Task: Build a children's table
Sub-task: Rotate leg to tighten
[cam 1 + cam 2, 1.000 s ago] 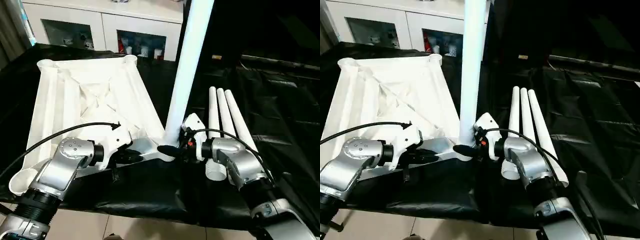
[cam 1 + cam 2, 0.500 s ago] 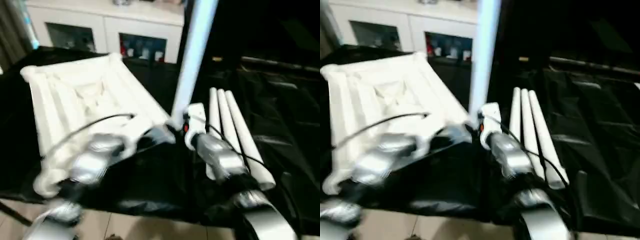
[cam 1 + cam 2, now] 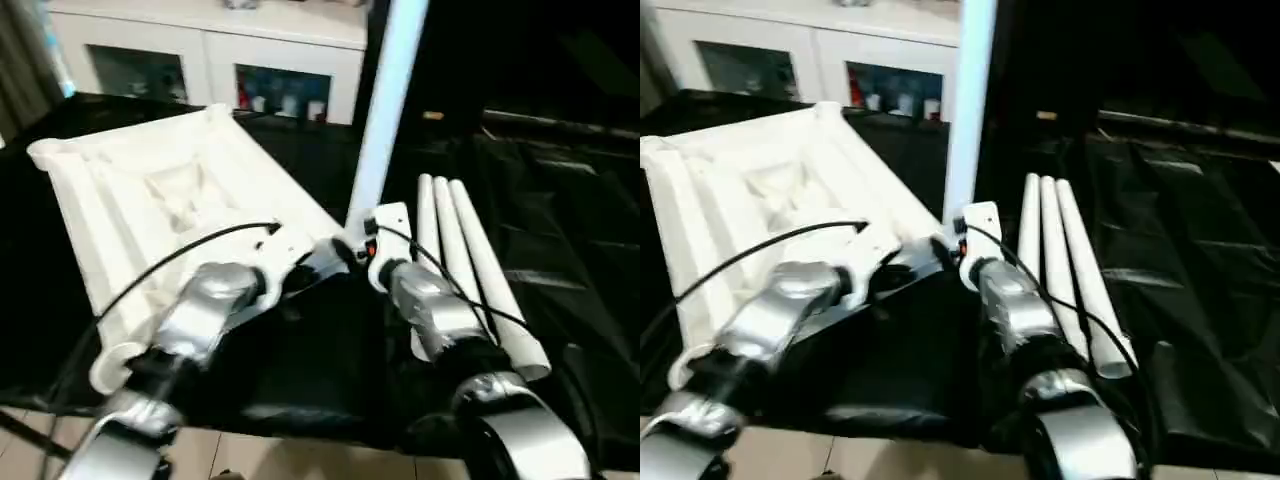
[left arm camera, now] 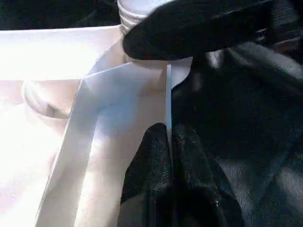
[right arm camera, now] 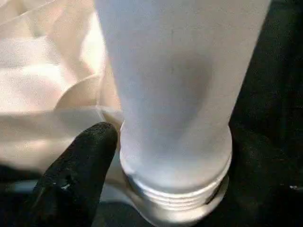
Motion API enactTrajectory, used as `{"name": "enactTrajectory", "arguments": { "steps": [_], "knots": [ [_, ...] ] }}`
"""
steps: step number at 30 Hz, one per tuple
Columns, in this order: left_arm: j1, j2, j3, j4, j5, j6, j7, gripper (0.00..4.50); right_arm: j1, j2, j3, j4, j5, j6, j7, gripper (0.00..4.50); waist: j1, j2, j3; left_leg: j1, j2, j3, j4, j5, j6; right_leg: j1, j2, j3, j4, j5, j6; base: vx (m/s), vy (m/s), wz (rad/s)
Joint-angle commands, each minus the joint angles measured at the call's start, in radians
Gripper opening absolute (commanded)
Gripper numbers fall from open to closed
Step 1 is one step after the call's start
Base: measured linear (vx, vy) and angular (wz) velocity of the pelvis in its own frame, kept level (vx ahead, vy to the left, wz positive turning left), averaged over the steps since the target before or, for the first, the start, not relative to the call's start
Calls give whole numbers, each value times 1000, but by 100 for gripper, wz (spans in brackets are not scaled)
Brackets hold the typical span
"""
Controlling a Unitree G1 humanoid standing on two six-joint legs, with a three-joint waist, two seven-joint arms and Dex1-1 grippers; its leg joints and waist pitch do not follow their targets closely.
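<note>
My left tool (image 4: 168, 142) pinches the tabletop (image 3: 150, 200) edge; my right tool (image 5: 78, 165) looks wide beside the standing leg (image 5: 175, 94), its top cut off.

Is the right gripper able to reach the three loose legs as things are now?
Probably yes. The three loose legs lie side by side on the black cloth, right beside the right gripper, which sits at the standing leg. Nothing lies between them.
</note>
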Motion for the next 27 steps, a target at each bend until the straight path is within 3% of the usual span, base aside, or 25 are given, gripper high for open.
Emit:
{"name": "enactTrajectory", "arguments": {
  "steps": [1,4,6,10,14,22,27],
  "knots": [
    [35,3,6,-35,-66,-55,-63,0,30,-16,63,-62,17,45,116,392,3,-6,-56,1,40,-12,-64,-210,16,45,-90,56,-90,-296,-124,0,0,0],
    [89,75,12,-111,-123,-65,-199,0,84,-113,100,-170,32,71,291,392,6,-4,-58,-1,43,-12,-64,-193,24,47,-89,57,-86,-264,-127,0,0,0],
    [101,94,15,-131,-143,-57,-235,0,91,-133,106,-186,30,69,332,392,5,-1,-57,4,42,-10,-64,-198,28,42,-84,56,-87,-252,-152,0,0,0],
    [127,141,14,-168,-171,-42,-308,0,102,-168,115,-218,37,76,407,392,5,0,-55,3,43,-10,-65,-202,24,43,-85,57,-85,-257,-160,0,0,0],
    [136,160,20,-172,-172,-43,-317,0,102,-184,127,-238,41,101,428,392,5,-1,-55,4,43,-10,-65,-204,20,43,-84,56,-85,-262,-161,0,0,0],
    [140,172,32,-174,-175,-41,-313,0,107,-185,145,-246,33,114,461,316,6,-6,-56,4,43,-11,-65,-189,19,43,-85,56,-83,-258,-156,0,0,0],
    [125,138,31,-152,-155,-41,-253,0,111,-145,115,-217,31,98,371,290,6,-5,-53,4,42,-11,-66,-206,9,42,-87,57,-88,-297,-147,0,0,0]
  ]
}}
